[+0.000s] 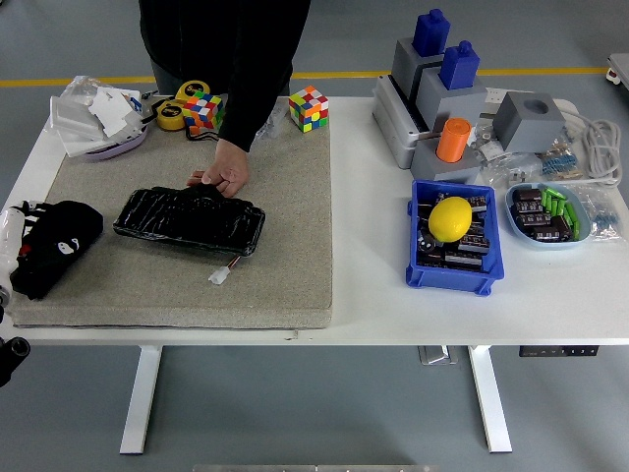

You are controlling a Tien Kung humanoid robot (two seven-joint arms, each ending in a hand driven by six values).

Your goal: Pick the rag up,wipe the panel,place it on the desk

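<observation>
While the rag [54,244] lies bunched near the bench's [393,305] left edge, the left robot hand [8,236] shows only as a sliver just left of it, grip impossible to judge. Right of it, a person's hand [226,177] steadies the panel [189,218].

The person [228,49] wears black long sleeves; one bare-skinned hand [224,177] shows. A black, possibly robotic, part [10,352] peeks in lower left.
</observation>
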